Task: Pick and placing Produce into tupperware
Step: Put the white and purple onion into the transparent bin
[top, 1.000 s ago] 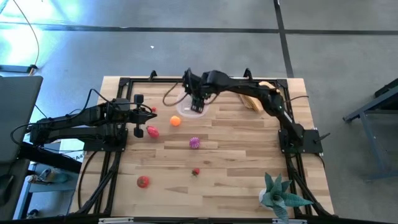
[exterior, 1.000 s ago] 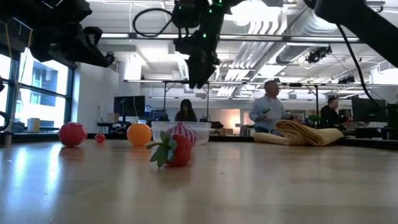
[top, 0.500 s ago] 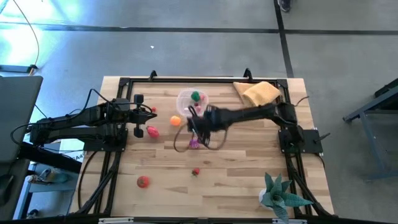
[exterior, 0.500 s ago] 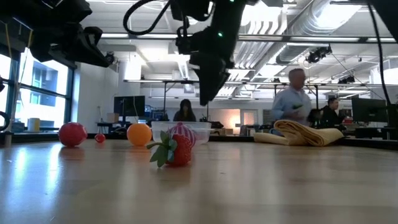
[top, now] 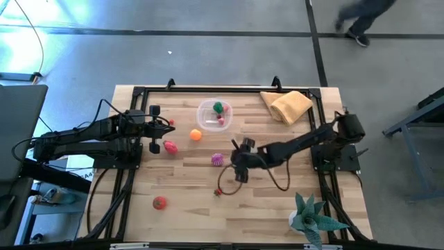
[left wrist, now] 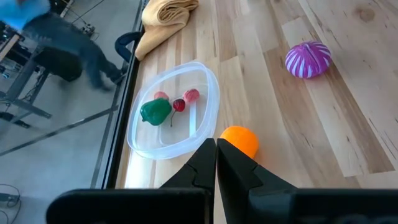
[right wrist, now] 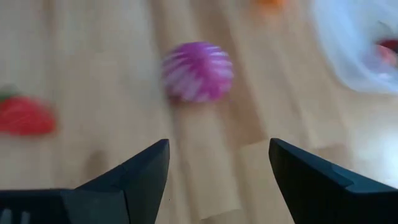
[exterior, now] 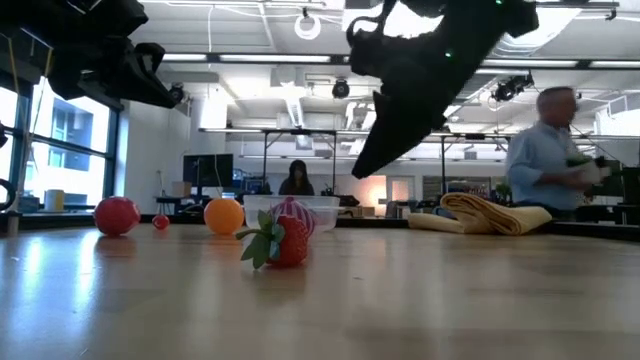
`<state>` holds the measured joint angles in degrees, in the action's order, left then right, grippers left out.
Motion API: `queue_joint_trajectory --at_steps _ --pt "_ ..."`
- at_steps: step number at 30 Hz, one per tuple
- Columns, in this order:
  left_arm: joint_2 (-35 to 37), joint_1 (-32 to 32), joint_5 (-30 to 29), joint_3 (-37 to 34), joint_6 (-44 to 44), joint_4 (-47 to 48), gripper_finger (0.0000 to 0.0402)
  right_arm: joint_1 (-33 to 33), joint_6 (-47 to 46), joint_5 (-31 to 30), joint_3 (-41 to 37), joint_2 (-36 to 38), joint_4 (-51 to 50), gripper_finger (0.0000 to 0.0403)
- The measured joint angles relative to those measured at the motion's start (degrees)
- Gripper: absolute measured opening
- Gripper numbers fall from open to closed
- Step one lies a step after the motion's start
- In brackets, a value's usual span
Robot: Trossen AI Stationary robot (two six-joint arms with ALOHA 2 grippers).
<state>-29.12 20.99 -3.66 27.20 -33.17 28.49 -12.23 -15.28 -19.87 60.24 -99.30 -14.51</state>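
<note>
The clear tupperware point(top: 214, 114) sits near the far edge of the wooden bench point(top: 277, 208), and everything else is placed from it. Inside it lie a green piece point(left wrist: 155, 111), a small dark red piece point(left wrist: 179, 105) and a pink piece point(left wrist: 191, 95). Just beside its near left corner is an orange ball point(top: 196, 135). Farther toward the near side, well apart from the container, lies the magenta striped ball point(top: 217, 160), and beyond that a small strawberry point(top: 218, 192). To the left of the orange ball lies a pink-red piece point(top: 169, 146), and a red tomato-like piece point(top: 159, 202) rests far off toward the near left.

The right hand point(top: 238, 161) hangs over the bench just beside the magenta ball, on the side away from the left arm; its fingers point(right wrist: 134, 171) stand wide apart with nothing between them. The left hand point(top: 161, 133) waits to the left of the container, near the pink-red piece, fingers point(left wrist: 202, 165) pressed together and empty.

A tan folded cloth point(top: 287, 105) lies to the right of the tupperware, and a teal spiky plant point(top: 311, 217) stands at the near right corner.
</note>
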Motion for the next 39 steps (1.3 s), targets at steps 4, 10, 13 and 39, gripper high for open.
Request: queue_joint_trajectory --at_steps 4,10,13,39 --pt "0.0 0.0 -0.02 0.0 0.0 0.0 0.0005 -0.55 4.27 -0.03 -5.43 0.43 9.12 0.0268" --pt "0.02 -0.02 0.0 0.0 0.0 0.0 0.0005 1.9 7.74 4.4 -10.92 -0.45 21.59 0.0268" --pt "0.02 0.0 -0.02 0.0 0.0 0.0 0.0005 4.57 6.95 9.2 -12.64 -1.06 24.62 0.0268" --pt "0.01 -0.02 0.0 0.0 0.0 -0.01 0.0005 10.38 14.0 20.55 -4.29 -10.44 27.47 0.0268"
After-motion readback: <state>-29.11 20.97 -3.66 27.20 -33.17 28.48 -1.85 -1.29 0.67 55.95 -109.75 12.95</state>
